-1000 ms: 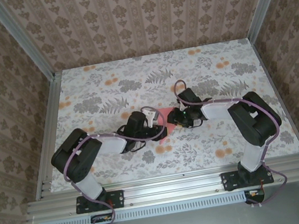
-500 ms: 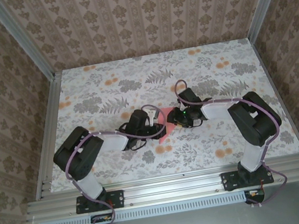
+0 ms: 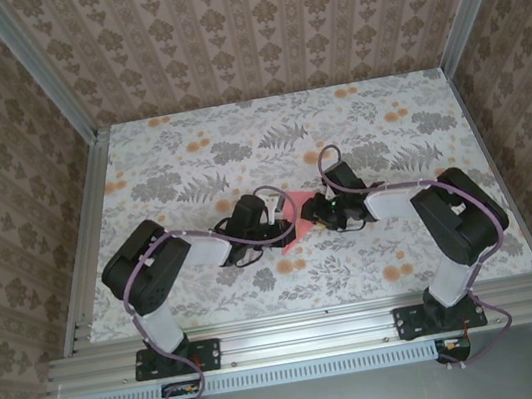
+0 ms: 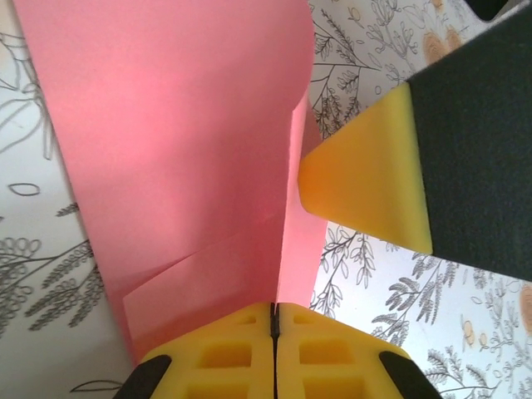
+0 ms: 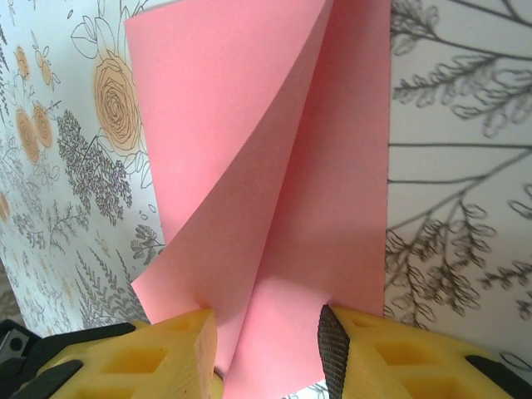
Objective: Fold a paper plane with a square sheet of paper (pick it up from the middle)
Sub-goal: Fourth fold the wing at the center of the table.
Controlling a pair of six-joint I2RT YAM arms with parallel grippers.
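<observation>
1. The paper plane (image 3: 292,226) lay near the middle of the table (image 3: 189,161), between the two grippers. From above, the arms covered most of it, and its shape was hard to make out.
2. In both wrist views the pink sheet ran off the top edge of the frame, so its far end was cut off.
3. The left gripper (image 4: 274,320) had its yellow pads pressed together, pinching a raised fold of the paper plane (image 4: 191,150).
4. The right gripper (image 5: 264,332) had its jaws spread, straddling the paper plane (image 5: 283,183). A curled flap stood between its pads (image 5: 179,345). Whether the pads pressed on the paper could not be determined.
</observation>
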